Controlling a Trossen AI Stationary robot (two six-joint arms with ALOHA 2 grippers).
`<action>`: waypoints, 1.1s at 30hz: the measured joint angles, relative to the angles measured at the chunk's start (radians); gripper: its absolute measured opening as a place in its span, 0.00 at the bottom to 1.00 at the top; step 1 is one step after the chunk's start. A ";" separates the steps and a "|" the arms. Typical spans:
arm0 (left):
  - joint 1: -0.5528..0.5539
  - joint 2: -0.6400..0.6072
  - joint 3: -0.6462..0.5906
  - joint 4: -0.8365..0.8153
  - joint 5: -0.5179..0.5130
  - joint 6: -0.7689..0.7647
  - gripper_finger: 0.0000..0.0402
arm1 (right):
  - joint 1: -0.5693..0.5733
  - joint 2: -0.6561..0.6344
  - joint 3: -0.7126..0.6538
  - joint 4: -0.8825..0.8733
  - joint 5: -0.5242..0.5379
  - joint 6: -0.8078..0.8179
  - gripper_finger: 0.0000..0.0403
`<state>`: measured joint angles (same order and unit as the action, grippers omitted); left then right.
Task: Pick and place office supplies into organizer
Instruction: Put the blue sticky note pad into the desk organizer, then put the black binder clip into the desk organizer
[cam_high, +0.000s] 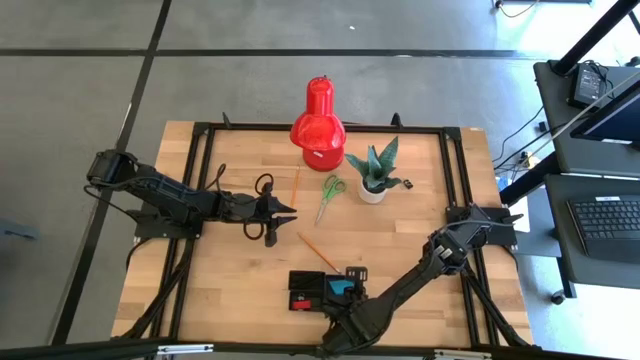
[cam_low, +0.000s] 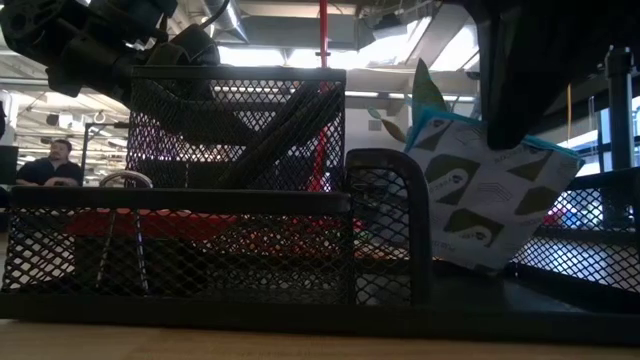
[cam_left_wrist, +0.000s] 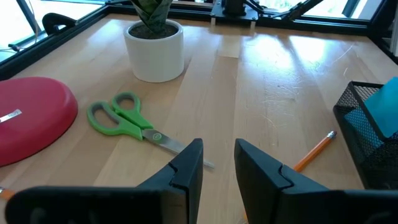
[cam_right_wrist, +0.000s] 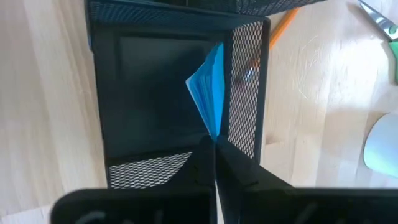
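Observation:
The black mesh organizer (cam_high: 310, 276) stands near the table's front edge. Above its right compartment my right gripper (cam_right_wrist: 214, 142) is shut on the blue note pad (cam_right_wrist: 208, 87), whose patterned white back (cam_low: 490, 190) shows in the low view. A small red piece (cam_high: 298, 300) lies in the left compartment. Green-handled scissors (cam_left_wrist: 124, 118) and an orange pencil (cam_left_wrist: 314, 151) lie flat on the wood ahead of my left gripper (cam_left_wrist: 217, 149). That gripper is open with nothing between its fingers, left of the table's middle. My right gripper pinches the note pad's upper edge (cam_right_wrist: 213, 127) between its two fingers, coming steeply from above. The pad stands on edge, tilted, down inside the organizer's compartment beside the mesh wall (cam_right_wrist: 245, 93). I cannot tell whether its lower end rests on the floor.
A big red lamp-like object (cam_high: 318, 125) and a green plant in a white pot (cam_high: 375, 175) stand at the far middle. A second orange pencil (cam_high: 296, 185) lies near the scissors (cam_high: 330, 195). A person (cam_low: 50, 165) sits in the room behind.

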<state>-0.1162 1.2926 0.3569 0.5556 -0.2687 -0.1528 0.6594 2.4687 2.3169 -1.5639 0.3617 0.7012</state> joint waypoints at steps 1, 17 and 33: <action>0.000 0.000 0.000 0.000 0.000 0.000 0.21 | 0.000 0.000 0.000 0.000 0.000 0.000 0.00; 0.000 0.000 0.000 0.000 0.000 -0.001 0.21 | 0.000 0.000 0.000 0.031 -0.049 0.001 0.12; 0.000 0.000 0.000 0.000 0.000 -0.016 0.21 | 0.001 0.000 0.032 0.040 -0.078 -0.005 0.27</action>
<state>-0.1162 1.2926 0.3569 0.5552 -0.2687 -0.1691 0.6602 2.4684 2.3492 -1.5242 0.2842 0.6965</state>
